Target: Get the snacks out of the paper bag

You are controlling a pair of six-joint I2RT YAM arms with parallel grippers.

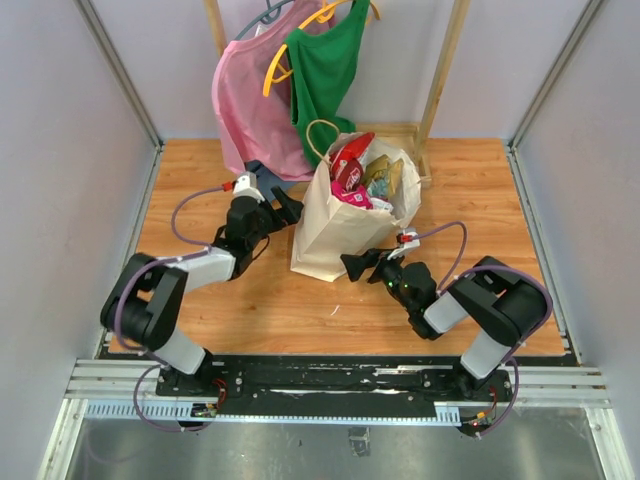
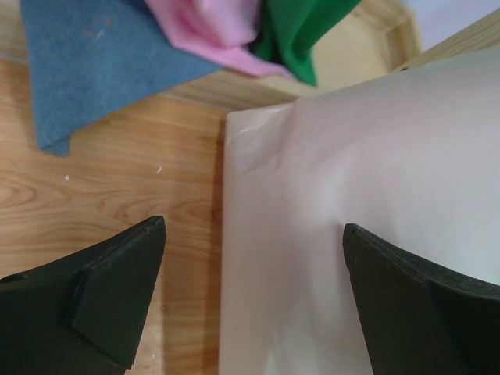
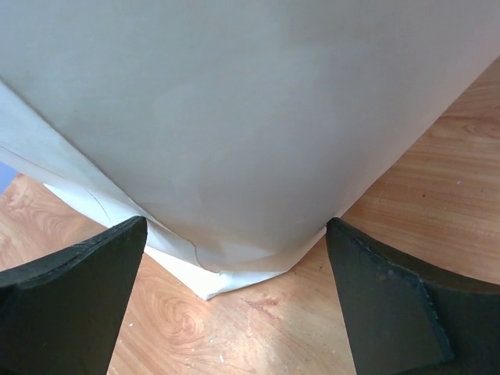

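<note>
The cream paper bag (image 1: 335,225) stands in the middle of the wooden table (image 1: 250,300), its mouth open toward the back. Several snacks (image 1: 352,172) stick out of the mouth: a red packet, a pink one and olive-gold ones. My left gripper (image 1: 287,210) hangs open at the bag's left side; in the left wrist view the bag wall (image 2: 359,195) fills only the right part of the picture. My right gripper (image 1: 358,265) stands open at the bag's near bottom corner (image 3: 215,277), with the corner between its fingers (image 3: 78,297).
A pink garment (image 1: 250,105) and a green one (image 1: 325,65) hang on hangers from a wooden rack (image 1: 440,70) behind the bag. A blue-grey cloth (image 2: 94,62) lies on the table at the rack's foot. Grey walls close in left and right.
</note>
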